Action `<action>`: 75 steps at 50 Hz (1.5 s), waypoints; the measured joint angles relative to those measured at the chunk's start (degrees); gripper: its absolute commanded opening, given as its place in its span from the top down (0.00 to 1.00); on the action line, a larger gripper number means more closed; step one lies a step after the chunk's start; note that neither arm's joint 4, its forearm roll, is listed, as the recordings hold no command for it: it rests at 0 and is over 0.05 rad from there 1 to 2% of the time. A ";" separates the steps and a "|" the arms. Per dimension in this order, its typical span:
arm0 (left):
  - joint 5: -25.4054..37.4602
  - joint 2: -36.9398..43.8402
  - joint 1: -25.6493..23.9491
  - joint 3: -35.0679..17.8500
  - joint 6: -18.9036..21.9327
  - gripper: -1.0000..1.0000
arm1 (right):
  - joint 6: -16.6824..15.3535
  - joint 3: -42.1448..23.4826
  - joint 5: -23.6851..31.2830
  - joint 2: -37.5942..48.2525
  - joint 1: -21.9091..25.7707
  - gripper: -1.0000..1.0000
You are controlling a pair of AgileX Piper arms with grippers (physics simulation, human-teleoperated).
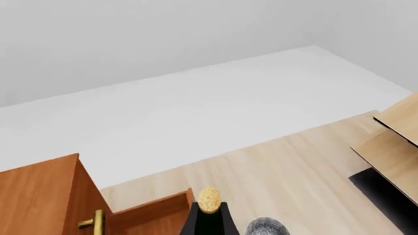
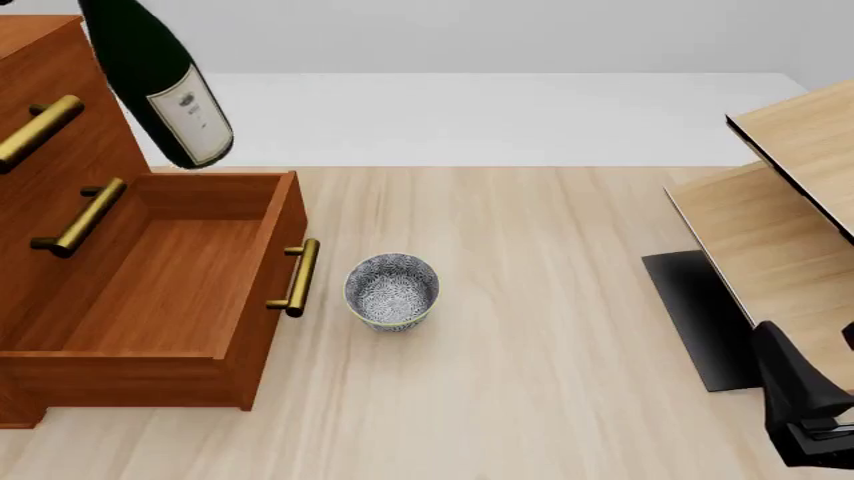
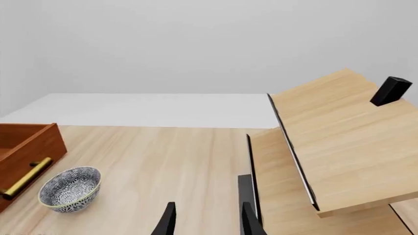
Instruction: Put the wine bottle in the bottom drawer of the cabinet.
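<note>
One drawer point(image 2: 187, 275) stands pulled out at the foot of the cabinet point(image 2: 47, 130), its brass handle point(image 2: 296, 277) facing the table's middle and its inside bare. Above its far left corner the bottle point(image 2: 160, 75) hangs in the air, tilted, base and white label toward the camera, neck running off the top of the front view. The left gripper is gripping the bottle, which hangs with nothing else to hold it up (the left wrist view shows the cork point(image 1: 209, 199) and dark shoulders close up). A patterned bowl point(image 2: 391, 290) sits upright on the table point(image 2: 534, 330) just beside the handle, not touching it. The right gripper point(image 3: 205, 221) hovers low at the near right, beside the pale shelf unit point(image 2: 787, 230), its fingers point(image 3: 168, 220) spread apart with nothing between them.
</note>
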 measured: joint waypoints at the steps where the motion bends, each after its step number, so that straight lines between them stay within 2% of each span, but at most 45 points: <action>1: 0.39 -0.09 0.27 0.03 -0.02 1.00 | 0.00 0.00 0.00 0.00 0.02 0.00; 18: 7.37 -1.02 5.30 -0.44 -0.82 1.00 | -0.15 0.01 0.14 0.06 0.52 0.00; 33: 11.58 -0.60 7.36 -0.15 -1.67 1.00 | -0.39 0.01 0.20 0.09 0.87 0.00; 75: 11.58 -1.84 8.51 6.59 -2.40 1.00 | -0.61 0.01 0.28 0.16 1.23 0.00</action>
